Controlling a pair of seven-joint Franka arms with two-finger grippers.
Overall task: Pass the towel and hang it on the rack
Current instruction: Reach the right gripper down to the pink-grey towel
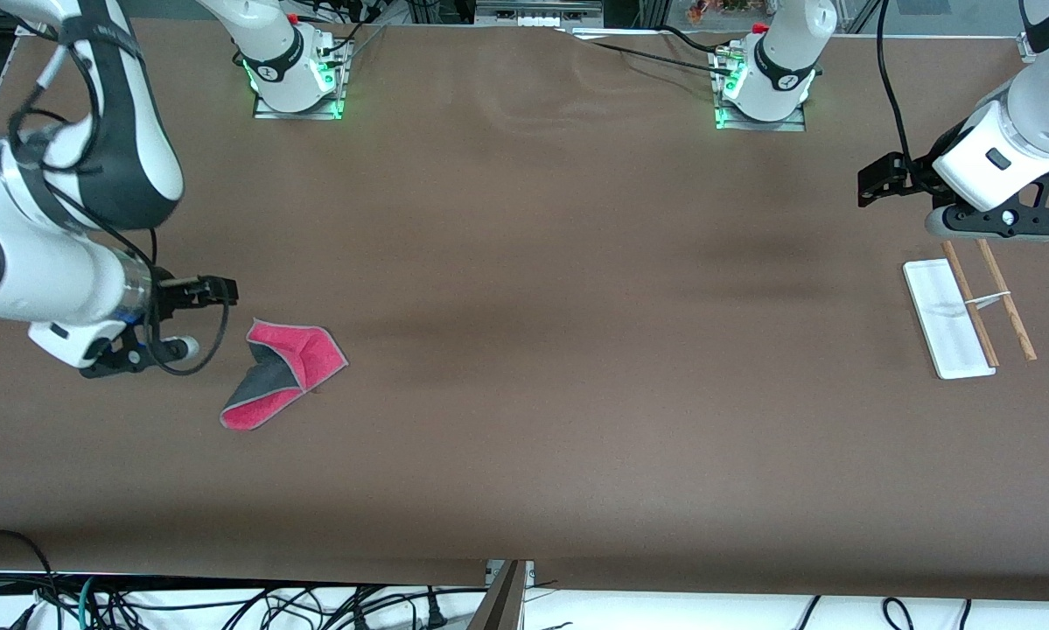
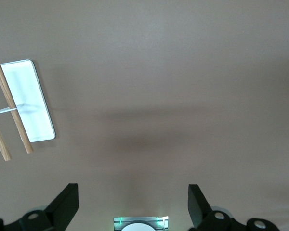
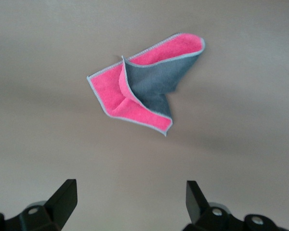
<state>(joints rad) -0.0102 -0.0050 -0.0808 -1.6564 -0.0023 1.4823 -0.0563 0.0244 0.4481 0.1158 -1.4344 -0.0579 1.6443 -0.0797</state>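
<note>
While towel (image 1: 283,372) lies untouched near right arm's tabletop edge, both open: right gripper (image 3: 129,202) poised for pickup, left gripper (image 2: 133,204) waiting by rack (image 1: 968,311).

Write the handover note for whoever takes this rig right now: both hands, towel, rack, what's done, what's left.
Right hand: open, empty, up in the air beside the towel at the right arm's end of the table.
Left hand: open, empty, waiting over bare table beside the rack at the left arm's end.
Towel: lying crumpled on the table, partly folded over, pink and grey both showing.
Rack: nothing hangs on its rods.
Done: nothing yet.
Left: grasp towel, pass it across, hang it on the rack.
</note>
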